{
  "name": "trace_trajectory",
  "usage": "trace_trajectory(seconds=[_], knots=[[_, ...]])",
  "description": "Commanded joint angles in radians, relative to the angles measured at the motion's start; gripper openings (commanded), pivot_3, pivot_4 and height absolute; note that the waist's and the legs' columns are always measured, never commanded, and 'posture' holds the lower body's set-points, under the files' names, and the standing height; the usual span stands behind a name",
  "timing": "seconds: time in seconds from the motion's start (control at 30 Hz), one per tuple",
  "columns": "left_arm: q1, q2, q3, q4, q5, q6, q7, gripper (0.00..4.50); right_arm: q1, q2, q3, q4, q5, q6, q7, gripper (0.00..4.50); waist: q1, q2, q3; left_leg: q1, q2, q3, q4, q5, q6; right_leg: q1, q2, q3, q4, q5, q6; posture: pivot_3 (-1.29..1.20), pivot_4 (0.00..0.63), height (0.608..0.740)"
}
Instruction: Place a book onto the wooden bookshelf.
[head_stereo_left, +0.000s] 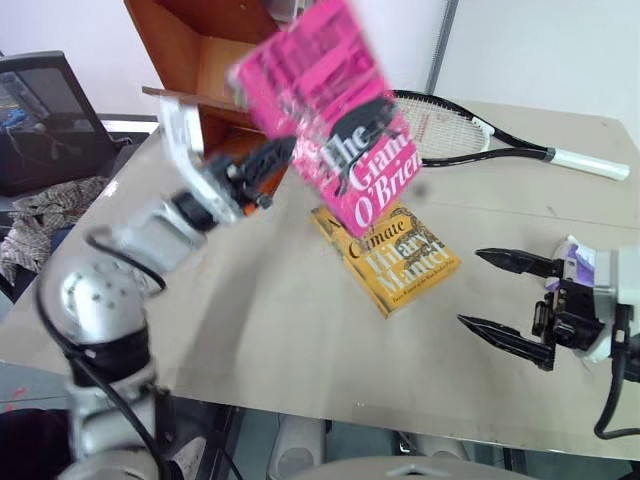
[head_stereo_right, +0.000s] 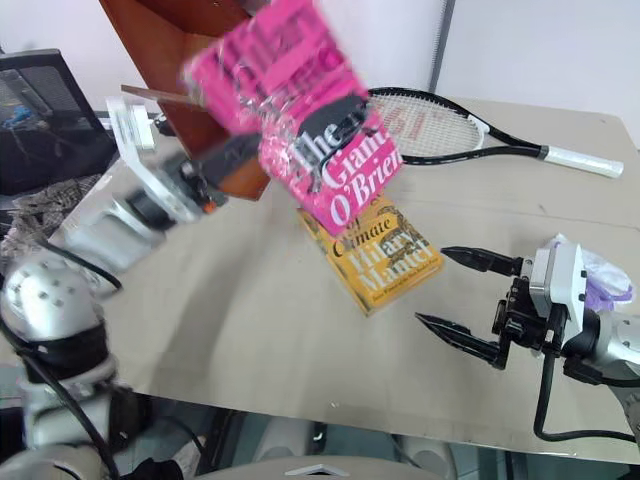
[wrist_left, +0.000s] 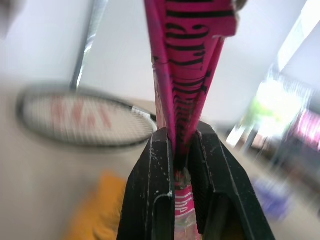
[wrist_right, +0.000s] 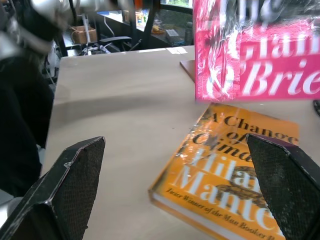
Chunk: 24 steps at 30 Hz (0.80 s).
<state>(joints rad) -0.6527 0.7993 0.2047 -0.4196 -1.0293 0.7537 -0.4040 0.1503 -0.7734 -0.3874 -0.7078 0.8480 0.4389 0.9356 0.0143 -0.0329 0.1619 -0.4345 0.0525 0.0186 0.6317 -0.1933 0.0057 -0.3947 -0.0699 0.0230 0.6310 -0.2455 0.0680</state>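
the left end effector (head_stereo_left: 268, 165) is clamped on the edge of the pink book (head_stereo_left: 335, 110), a light, bendy paperback held aloft before the wooden bookshelf (head_stereo_left: 205, 50), far left on the worktop (head_stereo_left: 270, 320), while the right end effector (head_stereo_left: 505, 295) gapes empty.

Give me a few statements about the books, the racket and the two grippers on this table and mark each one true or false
1. The left gripper is shut on the pink book, which is lifted off the table. True.
2. The yellow-orange book stands on the wooden bookshelf. False: it lies flat on the table.
3. The right gripper is open and holds nothing. True.
4. The tennis racket is in the right gripper. False: it lies on the table beyond the books.
5. The pink book already rests on the bookshelf. False: it is held in the air in front of it.
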Motion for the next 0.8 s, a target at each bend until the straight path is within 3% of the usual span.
trace_trajectory(seconds=[0.03,0.1,0.17,0.27,0.37,0.47,0.67,0.8], knots=[[-0.104,0.17,-0.129,-0.031,0.42,-0.321,-0.215,0.04,-0.067,-0.01,-0.004,0.054,-0.008,-0.039,0.022,4.5,-0.004,0.002,0.0,0.001,0.0,0.001,-0.002,0.0,0.0,0.0,0.0,0.001,-0.001,0.0,0.0,0.0,0.15,0.74],[-0.152,0.254,-0.204,0.029,0.659,-0.531,-0.285,0.04,-0.098,-0.008,0.005,0.084,-0.018,-0.048,0.031,4.5,-0.002,0.002,0.001,0.002,0.0,0.002,-0.007,0.0,0.0,-0.001,0.001,0.002,-0.004,0.0,0.0,0.0,0.15,0.74],[-0.209,0.324,-0.234,0.114,0.813,-0.674,-0.338,0.04,-0.127,-0.005,0.02,0.112,-0.031,-0.057,0.041,4.5,0.001,0.003,0.001,0.002,0.001,0.002,-0.012,0.0,0.0,-0.002,0.002,0.001,-0.005,0.0,0.001,0.0,0.15,0.74],[-0.267,0.405,-0.234,0.226,0.911,-0.804,-0.446,0.04,-0.168,0.0,0.044,0.153,-0.05,-0.072,0.056,4.5,0.001,0.003,0.002,0.002,0.003,0.001,-0.014,0.0,0.0,-0.003,0.005,0.001,-0.005,0.0,0.001,0.0,0.15,0.74],[-0.312,0.528,-0.232,0.316,0.947,-0.799,-0.604,0.04,-0.223,0.004,0.072,0.213,-0.076,-0.097,0.08,4.5,-0.009,0.001,0.007,0.001,0.004,0.001,-0.014,0.0,0.0,-0.004,0.007,0.002,-0.005,0.0,0.003,0.0,0.15,0.74],[-0.362,0.593,-0.253,0.378,0.999,-0.727,-0.687,0.04,-0.272,0.003,0.086,0.26,-0.107,-0.133,0.106,4.5,-0.008,0.002,0.008,0.0,0.004,0.002,-0.014,0.0,0.0,-0.005,0.006,0.003,-0.004,0.001,0.007,0.0,0.15,0.74],[-0.406,0.641,-0.288,0.496,1.126,-0.707,-0.774,0.04,-0.394,-0.02,0.001,0.282,-0.086,-0.147,0.053,4.5,-0.001,0.004,0.012,0.0,0.004,0.002,-0.012,0.0,0.0,-0.006,0.006,0.003,-0.001,0.001,0.007,0.0,0.15,0.74],[-0.465,0.562,-0.35,0.693,1.22,-0.87,-0.751,0.04,-0.402,-0.037,-0.062,0.227,-0.066,-0.106,-0.023,4.5,0.003,0.004,0.012,0.0,0.004,0.002,-0.009,0.0,0.0,-0.006,0.006,0.003,0.002,0.001,0.007,0.0,0.15,0.74]])
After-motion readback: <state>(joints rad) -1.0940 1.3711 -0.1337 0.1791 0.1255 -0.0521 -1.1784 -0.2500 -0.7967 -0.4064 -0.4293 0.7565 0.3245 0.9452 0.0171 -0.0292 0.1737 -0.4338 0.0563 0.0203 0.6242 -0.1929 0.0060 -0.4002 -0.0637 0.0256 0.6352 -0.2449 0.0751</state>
